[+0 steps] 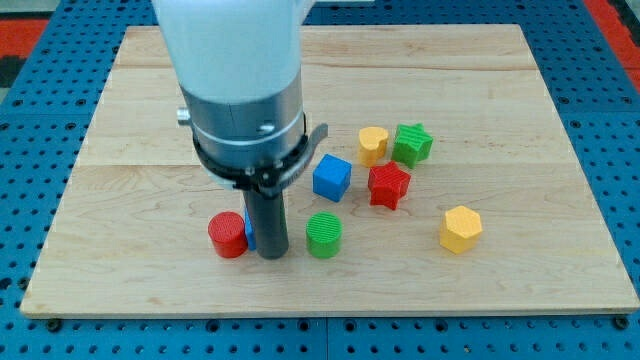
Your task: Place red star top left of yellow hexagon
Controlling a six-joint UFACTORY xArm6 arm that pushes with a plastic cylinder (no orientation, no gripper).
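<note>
The red star (388, 186) lies right of the board's middle. The yellow hexagon (460, 229) lies lower right of it, a short gap apart. My tip (271, 254) rests on the board well to the left of both, between a red cylinder (228, 235) and a green cylinder (323, 235). A sliver of a blue block (250, 235) shows just left of the rod, mostly hidden behind it.
A blue cube (331, 178) sits just left of the red star. A yellow block (373, 145) and a green star (412, 144) sit above the red star. The wooden board (140, 110) lies on a blue pegboard.
</note>
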